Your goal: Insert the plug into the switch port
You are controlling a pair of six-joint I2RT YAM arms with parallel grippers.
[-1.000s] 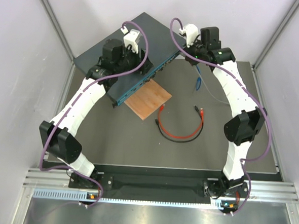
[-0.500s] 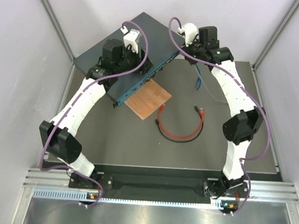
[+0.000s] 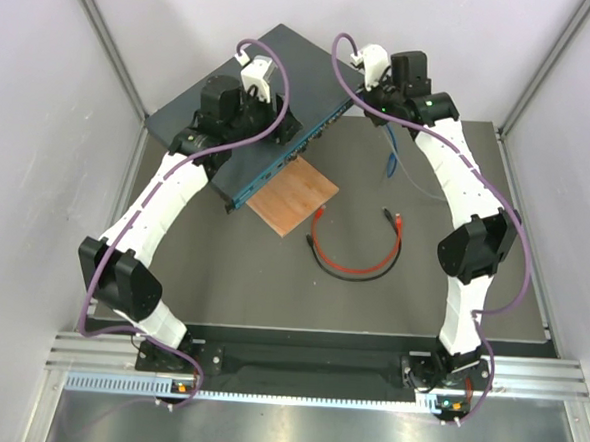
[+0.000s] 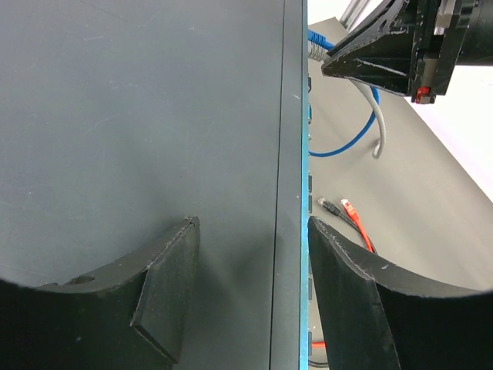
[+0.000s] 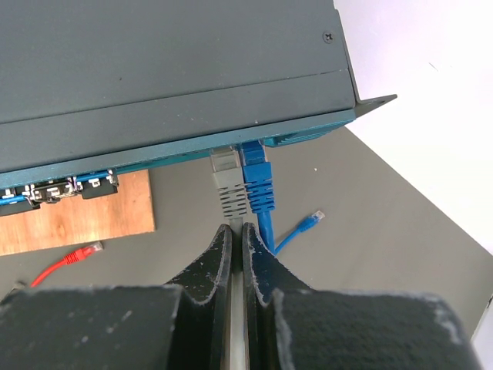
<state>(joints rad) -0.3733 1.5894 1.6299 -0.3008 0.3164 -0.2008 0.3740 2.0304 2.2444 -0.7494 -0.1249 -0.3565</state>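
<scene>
R pincer (image 5: 237, 231) clamped just behind plug (image 5: 229, 185) | plug tip at front of switch (image 5: 154, 62), worktop (image 3: 422, 269) 12 o'clock | L pincer (image 4: 250, 223) apart, straddling switch edge | risk: skewed push jams plug, shoves switch

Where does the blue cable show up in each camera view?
Top external: blue cable upper centre, just right of the switch.
Left wrist: upper right, looping beside the switch's edge.
Right wrist: centre, its plug at the switch's front, beside the grey plug.
Shared landmark: the switch's teal front edge.
</scene>
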